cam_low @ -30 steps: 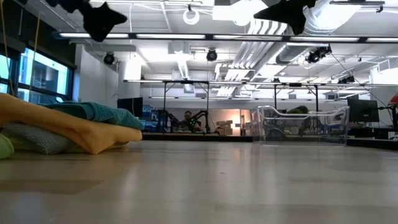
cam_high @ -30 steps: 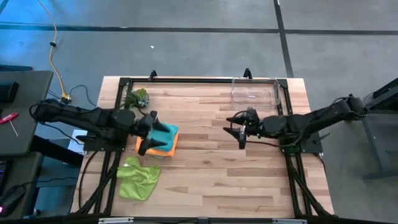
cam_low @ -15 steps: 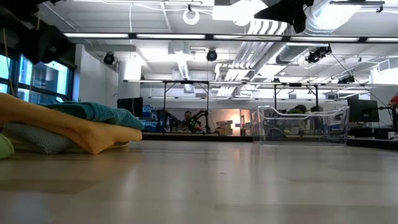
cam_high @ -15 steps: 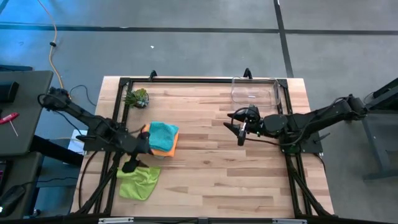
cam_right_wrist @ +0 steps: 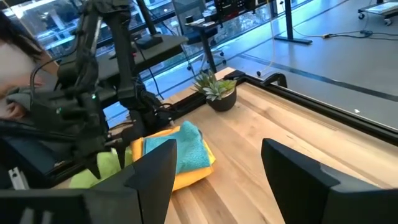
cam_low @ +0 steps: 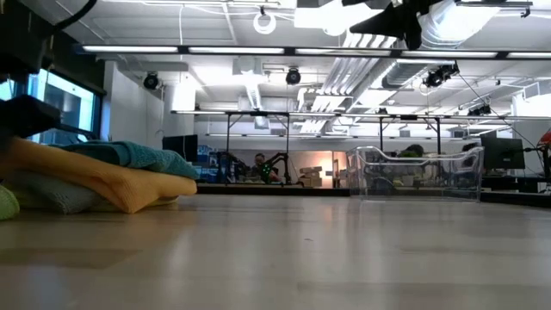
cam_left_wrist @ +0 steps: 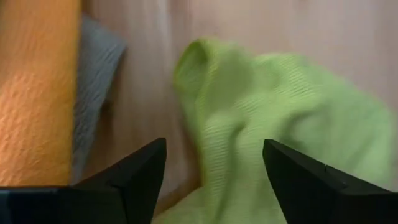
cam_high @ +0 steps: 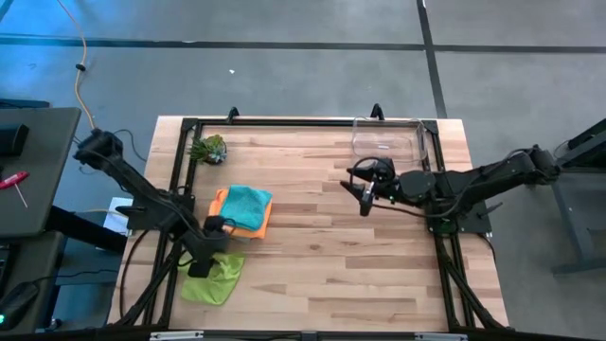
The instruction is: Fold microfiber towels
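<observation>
A crumpled lime green towel [cam_high: 216, 281] lies near the table's front left corner. My left gripper [cam_high: 201, 265] hangs open just over its far edge, pointing steeply down. In the left wrist view the fingers [cam_left_wrist: 214, 149] stand to either side of a raised fold of that towel [cam_left_wrist: 273, 106]; I see no touch. Beyond it is a folded stack with a teal towel [cam_high: 248, 202] on an orange one [cam_high: 261, 227], and a grey one [cam_left_wrist: 93, 87] under the orange [cam_left_wrist: 37, 93]. My right gripper [cam_high: 365, 199] waits open in the air at the table's right middle.
A small green spiky plant [cam_high: 208, 149] stands at the far left. A clear plastic bin [cam_high: 358, 142] sits at the far right corner. Bare wood lies between the stack and my right arm. A black frame runs along the table's edges.
My left gripper has swung from above the towel stack toward the table's near left corner, sunk, and tipped to point steeply down over the lime green towel. The towels have not moved.
</observation>
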`<state>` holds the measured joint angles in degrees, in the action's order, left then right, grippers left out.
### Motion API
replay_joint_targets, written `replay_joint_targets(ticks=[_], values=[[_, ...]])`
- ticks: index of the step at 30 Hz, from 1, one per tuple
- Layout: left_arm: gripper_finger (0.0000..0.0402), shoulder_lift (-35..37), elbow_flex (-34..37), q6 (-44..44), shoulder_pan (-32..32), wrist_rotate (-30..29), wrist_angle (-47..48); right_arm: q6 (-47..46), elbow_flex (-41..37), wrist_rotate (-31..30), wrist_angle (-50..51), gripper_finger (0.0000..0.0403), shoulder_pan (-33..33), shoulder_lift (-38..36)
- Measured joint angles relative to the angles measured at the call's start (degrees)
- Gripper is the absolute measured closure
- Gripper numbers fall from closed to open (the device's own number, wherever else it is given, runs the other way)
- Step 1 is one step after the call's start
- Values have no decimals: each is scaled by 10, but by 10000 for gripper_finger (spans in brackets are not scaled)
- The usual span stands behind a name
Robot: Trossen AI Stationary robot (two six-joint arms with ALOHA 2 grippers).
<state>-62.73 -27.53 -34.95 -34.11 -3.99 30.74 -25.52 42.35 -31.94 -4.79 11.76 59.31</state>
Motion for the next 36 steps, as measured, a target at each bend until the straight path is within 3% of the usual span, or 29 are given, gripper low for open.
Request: replay_joint_targets(ticks=[6,13,20,28,36], values=[[188,-26,6,0,-2,-27,4,-16,0,2,3,175,-17,0],[244,-37,6,21,-2,20,-30,-16,0,6,4,175,-29,0],[295,-48,6,21,-5,19,-16,-30,0,7,6,175,-29,0],[386,-52,6,36,-5,36,-20,-30,0,7,7,175,-29,0],[399,16,-33,36,-4,44,35,-30,0,7,7,175,-29,0]])
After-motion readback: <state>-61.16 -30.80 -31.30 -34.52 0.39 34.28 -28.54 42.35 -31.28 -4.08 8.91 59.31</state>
